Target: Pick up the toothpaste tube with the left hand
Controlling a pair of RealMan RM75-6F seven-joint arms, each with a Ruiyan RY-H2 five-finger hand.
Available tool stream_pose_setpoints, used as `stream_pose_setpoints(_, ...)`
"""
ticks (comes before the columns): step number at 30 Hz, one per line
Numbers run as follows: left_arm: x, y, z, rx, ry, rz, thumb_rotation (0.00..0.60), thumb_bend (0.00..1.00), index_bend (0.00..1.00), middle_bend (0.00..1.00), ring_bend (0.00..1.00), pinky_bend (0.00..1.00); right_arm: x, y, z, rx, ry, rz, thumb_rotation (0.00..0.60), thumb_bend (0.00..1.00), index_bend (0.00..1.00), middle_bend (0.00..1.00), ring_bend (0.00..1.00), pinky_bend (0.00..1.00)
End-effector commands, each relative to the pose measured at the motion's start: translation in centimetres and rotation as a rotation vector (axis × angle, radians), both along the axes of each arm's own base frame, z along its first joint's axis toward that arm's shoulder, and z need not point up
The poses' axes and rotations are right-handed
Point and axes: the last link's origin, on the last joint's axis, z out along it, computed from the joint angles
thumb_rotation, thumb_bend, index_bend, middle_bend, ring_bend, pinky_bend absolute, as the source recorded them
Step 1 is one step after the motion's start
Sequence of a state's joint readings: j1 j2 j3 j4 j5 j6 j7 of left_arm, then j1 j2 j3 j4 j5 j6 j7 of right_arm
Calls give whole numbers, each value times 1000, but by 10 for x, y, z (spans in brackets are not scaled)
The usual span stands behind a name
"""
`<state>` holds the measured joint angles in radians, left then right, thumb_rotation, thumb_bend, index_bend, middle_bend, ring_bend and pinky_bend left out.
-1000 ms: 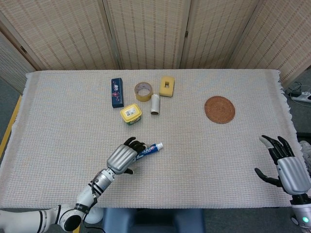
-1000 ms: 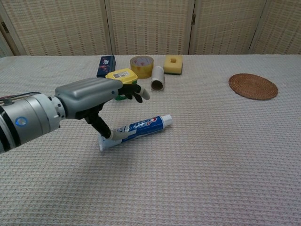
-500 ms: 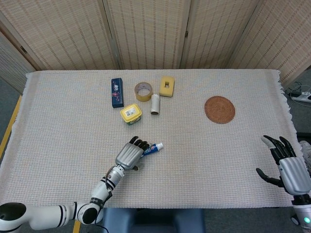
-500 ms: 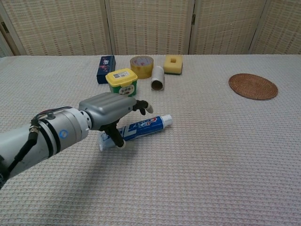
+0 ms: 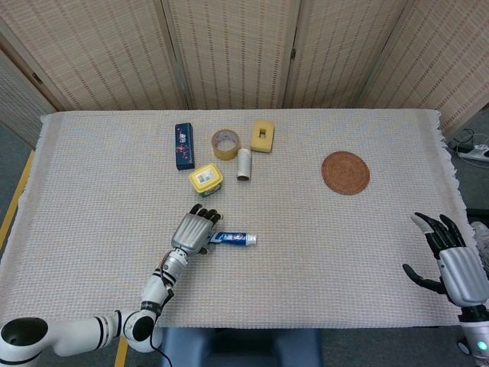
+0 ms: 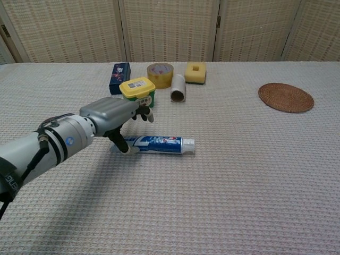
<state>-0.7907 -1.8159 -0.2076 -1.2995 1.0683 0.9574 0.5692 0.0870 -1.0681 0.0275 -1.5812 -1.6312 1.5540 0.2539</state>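
The blue and white toothpaste tube [image 5: 234, 239] [image 6: 160, 144] lies flat on the woven cloth, its cap to the right. My left hand [image 5: 195, 229] [image 6: 109, 114] hovers over the tube's crimped left end. Its thumb reaches down and touches that end, while the other fingers [image 6: 144, 111] stay spread above the tube and nothing is gripped. My right hand [image 5: 452, 264] stays at the table's right front corner, fingers apart and empty; only the head view shows it.
Just behind the left hand stands a yellow-lidded tub [image 5: 205, 180] [image 6: 137, 90]. Further back are a blue box [image 5: 183, 145], a tape roll [image 5: 225, 143], a cardboard tube [image 5: 244, 164] and a yellow sponge [image 5: 262, 135]. A wicker coaster [image 5: 345, 172] lies to the right.
The tube has swung from a slant to lying level, left to right. My left hand has shifted left and back toward the tube's crimped end. The right hand is unmoved.
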Motion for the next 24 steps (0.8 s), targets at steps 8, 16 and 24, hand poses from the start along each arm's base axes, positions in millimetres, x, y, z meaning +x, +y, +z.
stream_pose_setpoints(8,12,-9,-9,-36,-5,-39,600,320,316,310,310,203,-2,1,1,3,0,-6,600,315,59,131,121,0)
stream_pose_setpoints(16,16,-13,-21,-40,10,-52,600,330,383,358,352,238,-6,3,1,1,-6,-18,600,316,59,131,122,0)
stream_pose_setpoints(24,12,-8,-22,-13,14,-59,600,349,443,415,405,279,-7,4,2,-1,-4,-20,600,315,59,131,121,0)
